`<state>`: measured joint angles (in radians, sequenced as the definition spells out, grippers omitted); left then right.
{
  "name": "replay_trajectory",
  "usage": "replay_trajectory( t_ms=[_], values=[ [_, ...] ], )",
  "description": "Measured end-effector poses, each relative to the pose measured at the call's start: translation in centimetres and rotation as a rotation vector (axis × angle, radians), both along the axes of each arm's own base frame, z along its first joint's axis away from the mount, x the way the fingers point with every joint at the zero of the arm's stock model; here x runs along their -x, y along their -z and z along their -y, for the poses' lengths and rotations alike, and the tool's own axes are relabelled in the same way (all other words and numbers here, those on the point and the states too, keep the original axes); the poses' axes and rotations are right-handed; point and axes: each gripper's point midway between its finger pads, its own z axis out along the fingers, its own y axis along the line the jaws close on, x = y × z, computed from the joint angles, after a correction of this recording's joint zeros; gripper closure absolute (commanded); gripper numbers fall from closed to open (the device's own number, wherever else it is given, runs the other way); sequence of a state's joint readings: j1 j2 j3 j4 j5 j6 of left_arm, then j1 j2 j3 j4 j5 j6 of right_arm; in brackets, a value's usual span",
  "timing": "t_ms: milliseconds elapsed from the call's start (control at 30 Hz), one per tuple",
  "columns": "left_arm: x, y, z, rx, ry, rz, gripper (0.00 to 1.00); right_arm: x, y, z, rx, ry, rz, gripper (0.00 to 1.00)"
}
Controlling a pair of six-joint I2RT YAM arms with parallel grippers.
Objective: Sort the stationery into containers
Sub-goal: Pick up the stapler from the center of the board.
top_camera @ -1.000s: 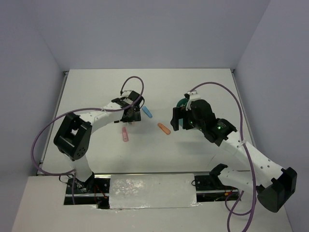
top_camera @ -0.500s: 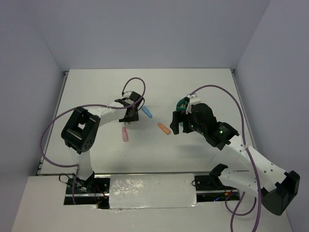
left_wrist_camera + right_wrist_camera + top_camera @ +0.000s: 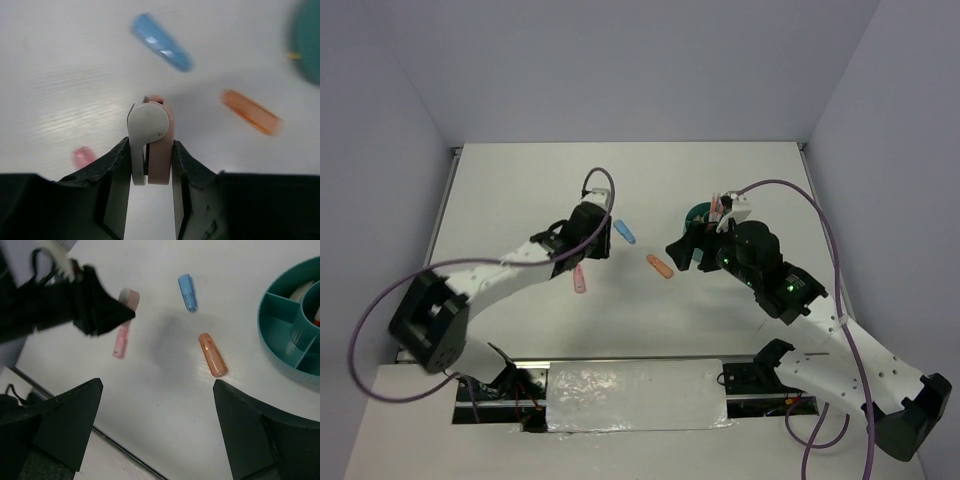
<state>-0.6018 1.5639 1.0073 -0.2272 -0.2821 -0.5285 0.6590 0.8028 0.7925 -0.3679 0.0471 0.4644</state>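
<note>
The left arm (image 3: 490, 280) has been stretched out. Its elbow has been carried from the middle left of the desk (image 3: 520, 190) out to the near left edge, and the forearm is now laid long and slanted. The left gripper (image 3: 150, 145), with a white-and-pink object (image 3: 161, 155) pinched in its jaws, has been turned accordingly. The right arm (image 3: 840, 335) has been raised toward the near right corner.
</note>
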Motion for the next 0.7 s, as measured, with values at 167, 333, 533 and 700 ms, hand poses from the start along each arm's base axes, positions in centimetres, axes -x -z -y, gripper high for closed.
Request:
replay_trajectory(
  t_ms=[167,333,533,700],
  values=[
    [7.1,-9.0,7.4,0.212,0.395,0.355,1.00,-1.2,0.1,-1.2,-0.099,0.064,-0.062,0.04],
    [11.1,-10.4,9.3,0.299,0.607,0.473,1.00,-1.6,0.9,-2.8,-0.154,0.067,-0.131,0.09],
    [12.3,-10.4,10.4,0.301,0.706,0.488,1.00,-0.7,0.5,-5.3,-0.198,-0.001,-0.154,0.16],
    [12.6,-10.6,10.7,0.298,0.733,0.502,1.00,0.5,0.8,-7.5,-0.215,-0.072,-0.178,0.16]
  ],
)
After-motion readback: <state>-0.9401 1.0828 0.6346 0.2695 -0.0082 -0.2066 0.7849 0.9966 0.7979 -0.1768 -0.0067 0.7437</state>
